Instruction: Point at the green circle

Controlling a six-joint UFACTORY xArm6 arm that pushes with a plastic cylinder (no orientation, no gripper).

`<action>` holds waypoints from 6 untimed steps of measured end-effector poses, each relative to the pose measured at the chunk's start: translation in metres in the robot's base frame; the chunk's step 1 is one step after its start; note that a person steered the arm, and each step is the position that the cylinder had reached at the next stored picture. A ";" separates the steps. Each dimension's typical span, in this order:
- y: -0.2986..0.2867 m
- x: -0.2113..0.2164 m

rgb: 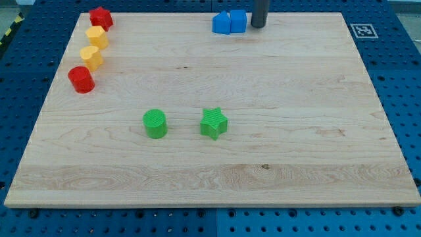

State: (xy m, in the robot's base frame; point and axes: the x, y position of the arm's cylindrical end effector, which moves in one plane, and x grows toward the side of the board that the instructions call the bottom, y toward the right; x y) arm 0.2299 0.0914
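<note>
The green circle (155, 123) stands on the wooden board (296, 131) left of the middle, toward the view's bottom. A green star (214, 123) sits just to its right. My tip (258, 26) is at the view's top, right beside two blue blocks (229, 22), touching or nearly touching the right one. The tip is far from the green circle, up and to the right of it.
At the view's top left, a curved row holds a red block (101, 17), two yellow blocks (97, 37) (92, 57) and a red cylinder (81, 79). A tag marker (363, 30) lies off the board's top right corner.
</note>
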 end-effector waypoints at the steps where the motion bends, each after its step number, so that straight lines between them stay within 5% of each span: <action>1: -0.017 -0.002; 4: -0.009 0.007; 6: 0.034 0.141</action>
State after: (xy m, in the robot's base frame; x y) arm 0.3707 0.1254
